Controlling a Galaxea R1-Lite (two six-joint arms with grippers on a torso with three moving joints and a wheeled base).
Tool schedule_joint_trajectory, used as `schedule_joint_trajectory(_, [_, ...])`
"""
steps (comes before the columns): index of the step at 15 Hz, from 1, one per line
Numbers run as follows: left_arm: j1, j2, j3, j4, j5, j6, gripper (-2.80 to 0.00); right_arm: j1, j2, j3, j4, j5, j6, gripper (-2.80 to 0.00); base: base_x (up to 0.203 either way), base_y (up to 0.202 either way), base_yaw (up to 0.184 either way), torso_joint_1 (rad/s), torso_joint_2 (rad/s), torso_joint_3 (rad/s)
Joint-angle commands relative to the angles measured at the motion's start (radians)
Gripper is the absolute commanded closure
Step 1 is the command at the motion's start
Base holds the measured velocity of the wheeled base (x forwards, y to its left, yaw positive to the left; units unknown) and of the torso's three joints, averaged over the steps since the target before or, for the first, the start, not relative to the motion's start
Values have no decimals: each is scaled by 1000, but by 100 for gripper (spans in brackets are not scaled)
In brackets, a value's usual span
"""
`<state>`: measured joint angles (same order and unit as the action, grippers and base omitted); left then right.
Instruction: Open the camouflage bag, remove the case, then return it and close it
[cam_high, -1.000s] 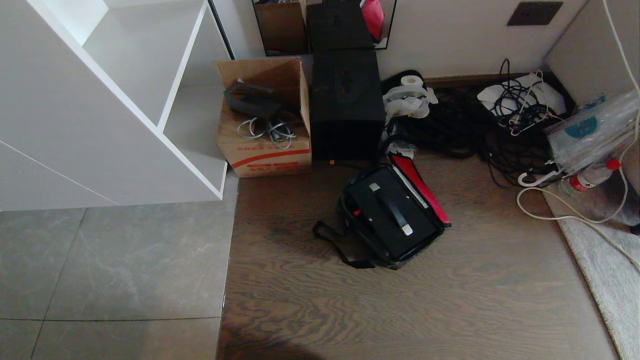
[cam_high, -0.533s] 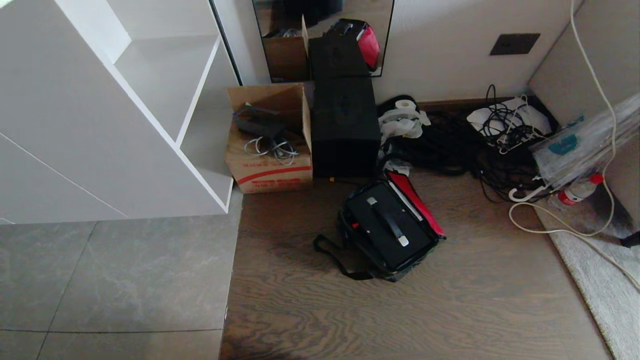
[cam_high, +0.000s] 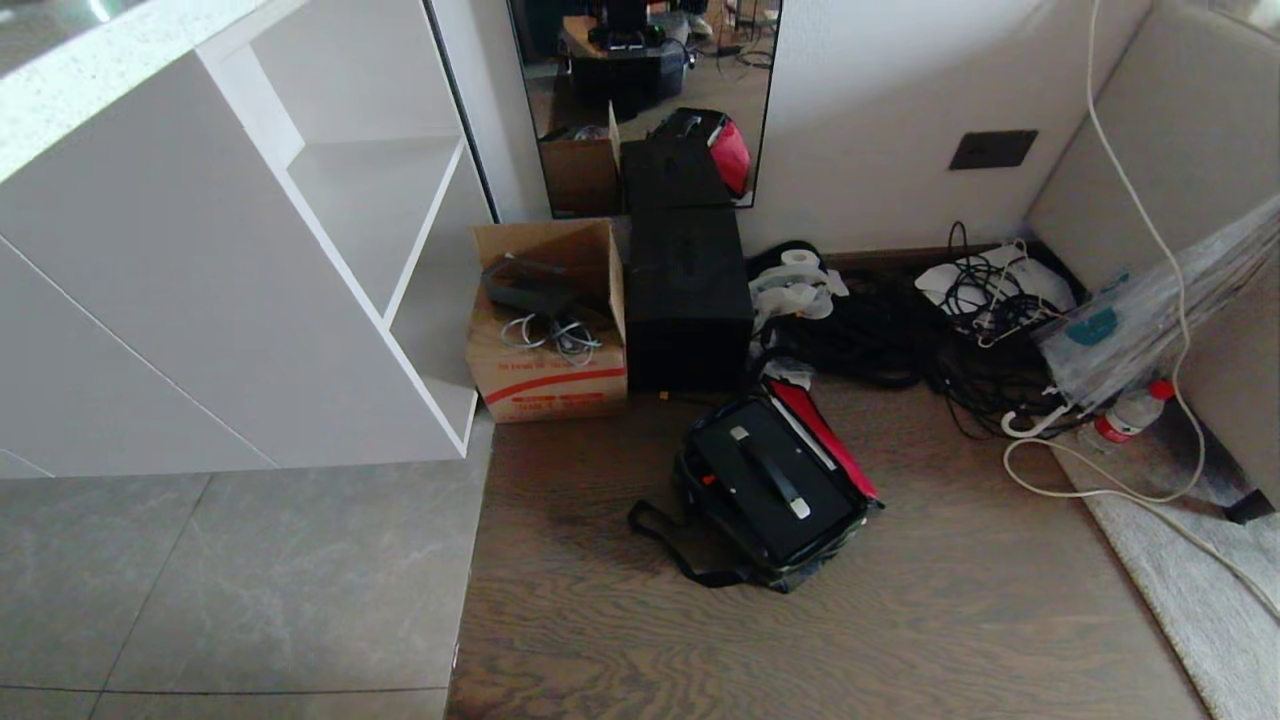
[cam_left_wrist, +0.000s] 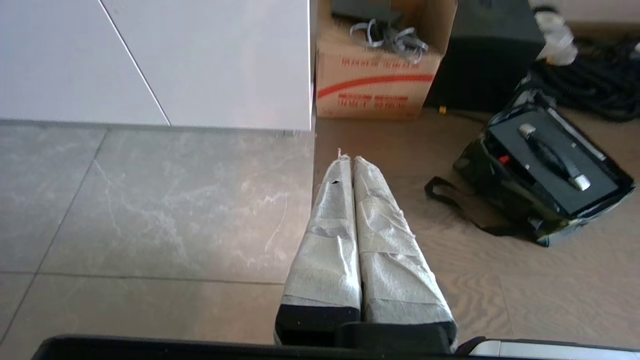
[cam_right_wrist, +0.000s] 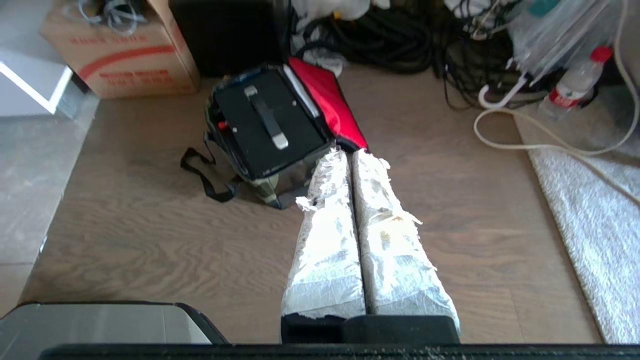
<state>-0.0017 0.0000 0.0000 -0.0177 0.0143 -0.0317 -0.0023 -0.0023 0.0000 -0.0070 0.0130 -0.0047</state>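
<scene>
The camouflage bag lies open on the wooden floor, its red-lined flap folded back toward the wall. Inside it rests the flat black case with its handle bar and two silver brackets facing up. Both also show in the left wrist view as bag and case, and in the right wrist view as bag and case. Neither arm reaches into the head view. My left gripper is shut and empty above the floor, well away from the bag. My right gripper is shut and empty, short of the bag's near corner.
A taller black box and a brown carton stand against the wall behind the bag. White shelving fills the left. Black cables, a white cord, a bottle and a grey rug crowd the right.
The whole head view has shifted: the camera tilted up, so the bag, boxes and wall sit lower in the picture and more of the mirror shows. Nothing on the floor moved.
</scene>
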Motion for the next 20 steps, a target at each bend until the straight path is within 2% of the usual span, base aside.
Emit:
schedule_joint_trajectory(1, [0,0,11,-1,1,-1,0,-1,1,0,-1,1,0,0,0,0,0,2,2,205])
schedule_joint_trajectory(20, [0,0,11,-2,0,-1,0,1,2,0,-1,1,0,0,0,0,0,2,2,200])
